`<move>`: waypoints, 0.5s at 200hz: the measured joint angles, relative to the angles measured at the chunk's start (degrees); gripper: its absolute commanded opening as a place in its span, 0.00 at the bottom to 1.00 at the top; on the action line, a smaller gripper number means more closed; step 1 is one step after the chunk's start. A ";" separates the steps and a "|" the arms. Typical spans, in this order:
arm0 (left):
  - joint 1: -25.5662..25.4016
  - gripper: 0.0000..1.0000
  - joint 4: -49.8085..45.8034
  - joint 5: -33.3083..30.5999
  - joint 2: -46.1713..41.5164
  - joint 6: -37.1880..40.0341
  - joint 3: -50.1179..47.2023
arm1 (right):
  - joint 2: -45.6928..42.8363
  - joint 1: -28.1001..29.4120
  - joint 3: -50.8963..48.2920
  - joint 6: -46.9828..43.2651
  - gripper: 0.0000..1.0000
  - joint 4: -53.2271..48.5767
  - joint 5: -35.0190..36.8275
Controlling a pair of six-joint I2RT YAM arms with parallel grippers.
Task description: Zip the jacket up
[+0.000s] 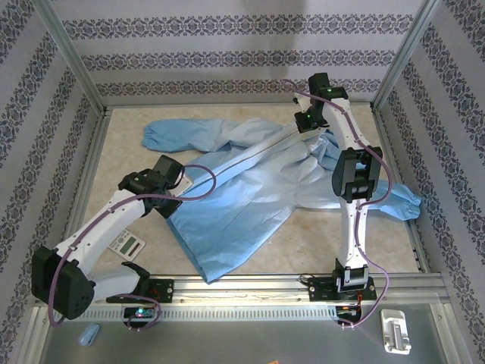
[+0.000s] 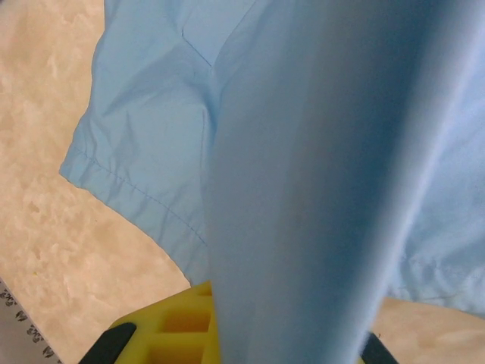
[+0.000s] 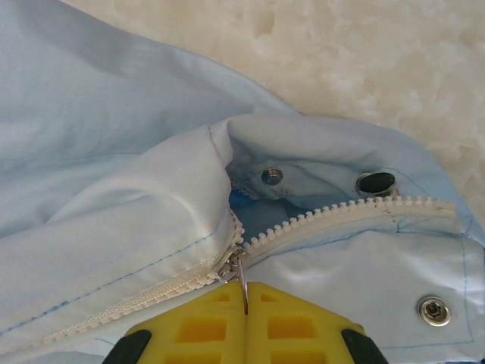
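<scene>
On the table [image 1: 125,155], two arms [image 1: 102,220] [image 1: 351,227] hold one jacket [image 1: 258,189].

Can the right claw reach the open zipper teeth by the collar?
Probably yes. The right claw pinches the zipper pull, and the open teeth lie bare just ahead on the jacket, nothing covering them.

Left wrist view: a blurred fold of the thin light-blue hooded jacket [image 2: 303,189] rises from 6 to 12 o'clock, hiding all but one yellow ribbed pad [image 2: 178,330] of the left gripper [image 2: 242,345]. Right wrist view: the metal zipper pull [image 3: 242,284] vanishes at 6 o'clock between the yellow pads [image 3: 303,318] of the right gripper [image 3: 245,334], which the lower edge cuts off. From above, print on the white card [image 1: 126,244] at 8 o'clock is too small to read.
</scene>
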 measured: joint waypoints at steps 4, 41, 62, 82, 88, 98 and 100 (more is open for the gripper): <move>0.00 0.00 -0.02 0.00 -0.17 0.00 -0.17 | 0.00 -0.02 0.02 -0.09 0.00 -0.02 0.02; 0.09 0.00 -0.04 -0.02 -2.08 -0.02 -0.79 | 0.22 -0.07 0.07 -0.31 0.00 -0.28 -0.90; 0.11 0.00 -0.09 -0.22 -3.19 -0.02 -0.79 | 0.26 -0.07 0.07 -0.31 0.00 -0.24 -0.79; 0.26 0.00 -0.09 -0.39 -3.91 -0.11 -0.79 | 0.55 -0.42 0.37 -0.24 0.00 -0.31 -0.39; 0.26 0.00 -0.09 -0.48 -4.04 -0.17 -0.79 | 0.79 -0.63 0.76 -0.04 0.00 -0.31 0.04; 0.26 0.00 -0.11 -0.46 -4.13 -0.22 -0.79 | 1.09 -0.94 1.44 0.17 0.00 -0.24 0.79; 0.26 0.00 -0.11 -0.48 -4.15 -0.22 -0.79 | 1.14 -1.01 1.64 0.20 0.00 -0.26 1.05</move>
